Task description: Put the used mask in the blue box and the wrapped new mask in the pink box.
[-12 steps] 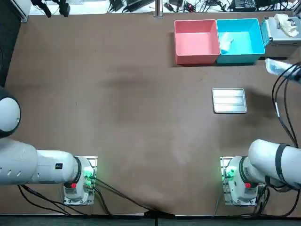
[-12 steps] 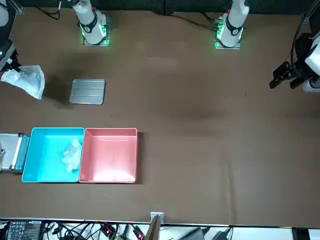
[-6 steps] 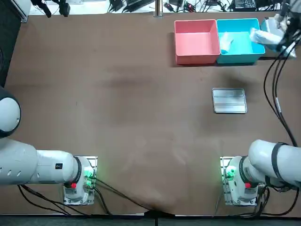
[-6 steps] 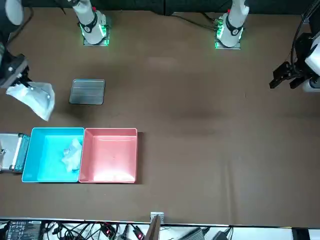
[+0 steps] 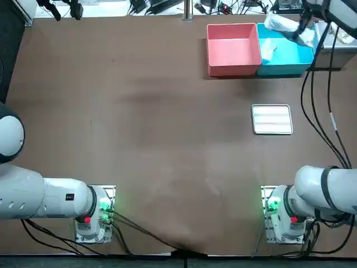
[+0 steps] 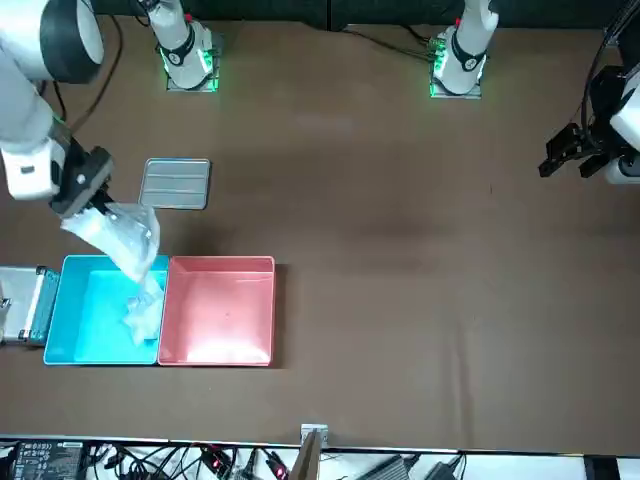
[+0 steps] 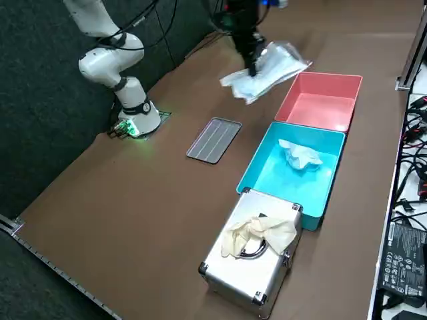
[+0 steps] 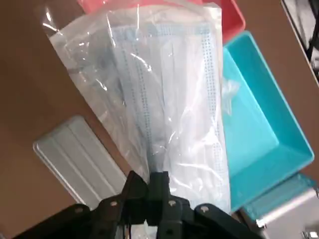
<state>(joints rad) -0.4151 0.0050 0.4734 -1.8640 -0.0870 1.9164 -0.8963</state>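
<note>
Moved since earlier: right gripper (image 6: 93, 203) and its load have travelled from the table's right edge, beside the tray, inward to the two boxes; nothing else has shifted.
Right gripper: raised above the brown table (image 5: 139, 111), close to the boxes, its two fingers clamped on one edge of the wrapped mask, as the wrist view shows (image 8: 154, 180).
Wrapped new mask: pale blue pleated mask sealed in a clear plastic wrapper (image 6: 126, 240) hangs from the fingers in the air (image 7: 268, 69), clear of both boxes; in the front view its lower end overlaps the blue box's rim next to the pink box.
Used mask: crumpled white mask (image 7: 299, 155) lies inside the blue box, towards the side that adjoins the pink box (image 5: 268, 51).
Blue box: open turquoise plastic box (image 6: 92, 312) touching the pink box side by side.
Pink box: open pink plastic box (image 5: 231, 54) holds nothing.
Tray: flat ribbed silver metal tray (image 5: 271, 119) lies on the table on the robot's side of the boxes, apart from them.
Case: closed silver metal case (image 7: 255, 270) sits just beside the blue box's outer end, with a pale crumpled glove (image 7: 257, 233) on its lid.
</note>
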